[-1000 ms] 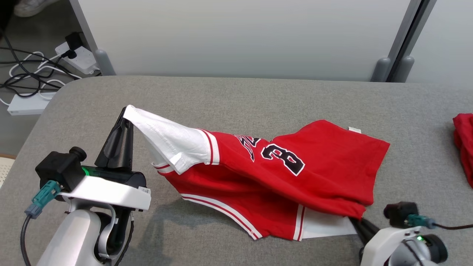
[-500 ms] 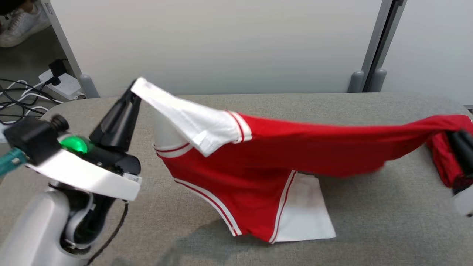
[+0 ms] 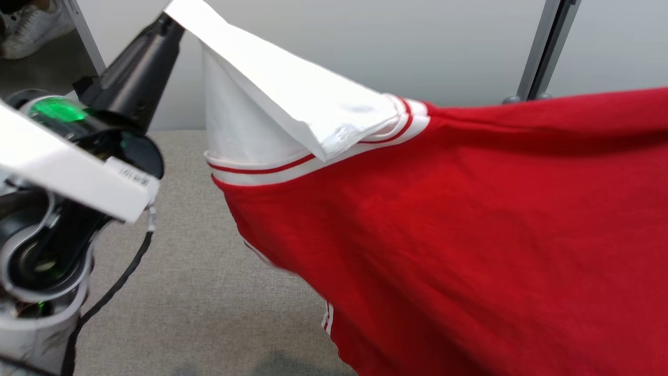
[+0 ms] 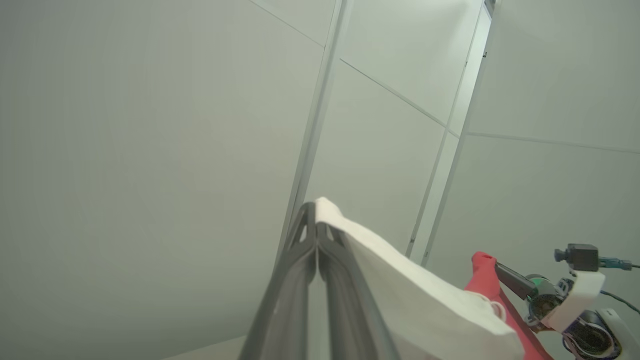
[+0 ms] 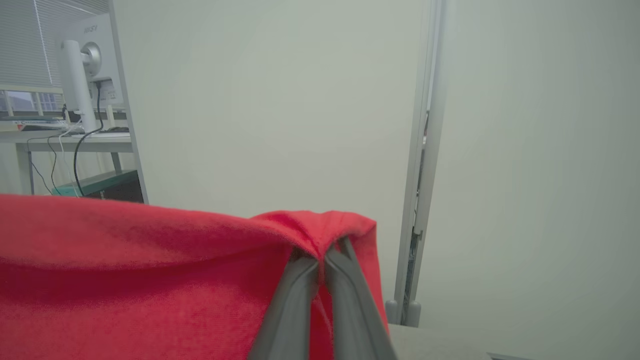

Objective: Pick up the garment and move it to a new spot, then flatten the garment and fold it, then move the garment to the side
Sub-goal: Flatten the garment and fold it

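The garment (image 3: 449, 219) is a red jersey with white sleeves and red-white trim, hanging stretched in the air above the grey table (image 3: 198, 292). My left gripper (image 3: 168, 14) is shut on the tip of a white sleeve (image 4: 400, 285) at the top left of the head view. In the right wrist view my right gripper (image 5: 321, 260) is shut on a bunched red edge of the garment (image 5: 150, 280). The right gripper (image 4: 492, 265) also appears in the left wrist view, pinching red cloth.
Pale partition panels (image 3: 334, 47) with a grey post (image 3: 548, 47) stand behind the table. A desk with a monitor (image 5: 80, 65) and cables sits beyond the panel. A person's shoe (image 3: 26, 26) is on the floor at the far left.
Both grippers have risen with the garment, lifting it off the table so it hangs spread between them. This has brought the cloth much closer to the head camera.
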### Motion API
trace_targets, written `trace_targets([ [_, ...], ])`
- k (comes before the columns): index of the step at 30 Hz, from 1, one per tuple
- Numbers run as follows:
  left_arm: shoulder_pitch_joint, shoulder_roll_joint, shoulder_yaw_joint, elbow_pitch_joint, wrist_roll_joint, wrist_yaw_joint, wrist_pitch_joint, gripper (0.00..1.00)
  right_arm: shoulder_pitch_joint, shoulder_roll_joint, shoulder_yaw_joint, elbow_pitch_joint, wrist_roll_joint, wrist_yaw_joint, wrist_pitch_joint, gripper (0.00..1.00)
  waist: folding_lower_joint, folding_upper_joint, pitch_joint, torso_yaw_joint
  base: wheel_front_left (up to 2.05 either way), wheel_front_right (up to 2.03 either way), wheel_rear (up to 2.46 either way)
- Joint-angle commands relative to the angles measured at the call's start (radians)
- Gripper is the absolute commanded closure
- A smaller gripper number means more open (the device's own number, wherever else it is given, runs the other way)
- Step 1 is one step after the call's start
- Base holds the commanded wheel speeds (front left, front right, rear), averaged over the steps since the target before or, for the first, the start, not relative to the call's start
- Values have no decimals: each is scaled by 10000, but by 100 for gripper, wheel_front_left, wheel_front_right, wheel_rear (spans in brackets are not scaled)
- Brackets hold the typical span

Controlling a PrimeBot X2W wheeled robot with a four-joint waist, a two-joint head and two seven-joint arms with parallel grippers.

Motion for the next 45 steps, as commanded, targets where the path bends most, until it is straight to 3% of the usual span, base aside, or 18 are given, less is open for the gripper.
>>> trace_targets([
  [1, -614, 189, 164, 469, 50, -20, 45, 100, -561, -185, 711, 416, -112, 0, 192, 100, 0, -1, 212, 97, 0, 0, 0],
  [5, -1879, -128, -682, 3764, 1460, -787, -957, 100, -2950, 194, 3329, 3467, -918, 0, 9, 100, 0, -1, 526, 257, 0, 0, 0],
  [8, -3581, -515, -1026, 6879, 3086, -1261, -2915, 100, -5507, 769, 4926, 6176, -1653, 0, -911, 100, 0, -1, 507, 343, 0, 0, 0],
  [12, -5865, -1164, -1141, 9834, 4170, -2080, -5681, 100, -8517, 1425, 5807, 9402, -3047, 0, -3404, 100, 0, -1, 505, 442, 0, 0, 0],
  [14, -6452, -1476, -1403, 10781, 4284, -2600, -6229, 100, -9251, 1509, 6125, 10858, -3440, 0, -3988, 100, 0, -1, 556, 538, 0, 0, 0],
  [17, -6271, -1968, -1881, 11699, 3977, -2995, -6427, 100, -9490, 1697, 6689, 12669, -3435, 0, -4228, 100, 0, -1, 751, 664, 0, 0, 0],
  [21, -4868, -2397, -2896, 11821, 3185, -3087, -6519, 100, -8831, 1928, 7298, 14285, -2984, 0, -4283, 100, 0, -1, 1437, 672, 0, 0, 0],
  [24, -3683, -2295, -3811, 11521, 2661, -3092, -6715, 100, -8237, 2207, 7317, 15020, -2301, 0, -4474, 100, 0, -1, 2086, 577, 0, 0, 0],
  [31, -1549, -1972, -4314, 11148, 2348, -3095, -6847, 100, -6815, 2809, 8148, 15357, -854, 0, -3536, 100, 0, -1, 2753, 27, 0, 0, 0],
  [33, -1013, -1809, -4421, 10792, 2315, -3095, -6849, 100, -6530, 2699, 8413, 15198, -433, 0, -3045, 100, 0, -1, 2721, -105, 0, 0, 0],
  [34, -251, -1431, -4512, 10247, 2149, -3095, -6850, 100, -6211, 2331, 8750, 14871, 29, 0, -2805, 100, 0, -1, 2537, -227, 0, 0, 0],
  [40, 1093, -558, -4765, 9282, 1809, -3096, -6841, 100, -5514, 1641, 9172, 14707, 873, 0, -2320, 100, 0, -1, 2077, -117, 0, 0, 0],
  [45, 1832, -122, -4849, 8541, 1700, -2880, -6574, 100, -4988, 1454, 9382, 14763, 1373, 0, -1866, 100, 0, -1, 1848, 103, 0, 0, 0],
])
